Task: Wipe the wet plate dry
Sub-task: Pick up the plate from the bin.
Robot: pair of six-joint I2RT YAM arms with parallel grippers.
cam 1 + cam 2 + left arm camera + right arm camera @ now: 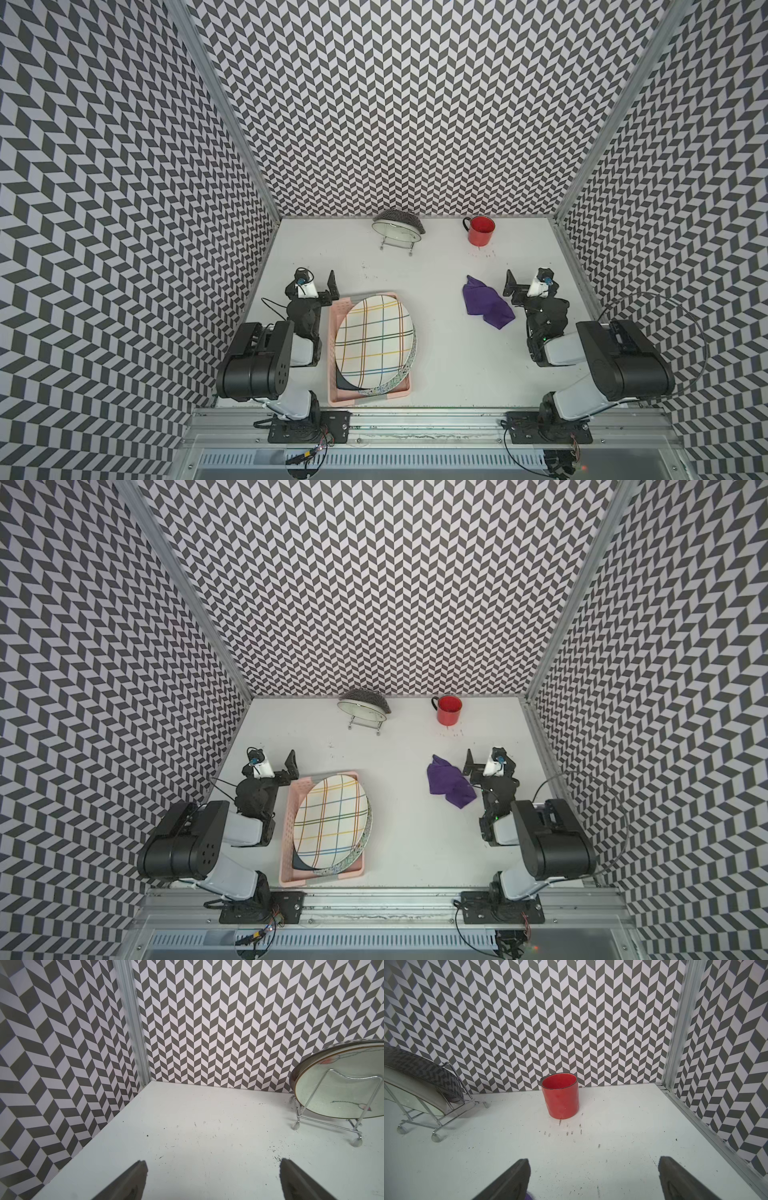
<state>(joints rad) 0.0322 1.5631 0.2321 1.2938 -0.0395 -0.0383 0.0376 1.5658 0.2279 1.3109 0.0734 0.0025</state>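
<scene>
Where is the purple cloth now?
In both top views the purple cloth lies crumpled on the table, right side, beside the right gripper, in front of the red mug.

A red mug (pixel 560 1097) stands upright on the white bench (pixel 643 1126), close to the chevron-patterned wall (pixel 550 1012) behind it. Dark scuff marks (pixel 567 1129) speckle the bench just before the mug. Well to one side of the mug, a chrome wire rack (pixel 436 1124) holds a white plate (pixel 413 1087) leaning on edge against a grey patterned dish (pixel 425 1070). The right gripper (pixel 593 1159) holds its jaws wide apart, well short of the mug, with bare bench between them. A sliver of purple cloth (pixel 529 1196) shows by one jaw.
</scene>
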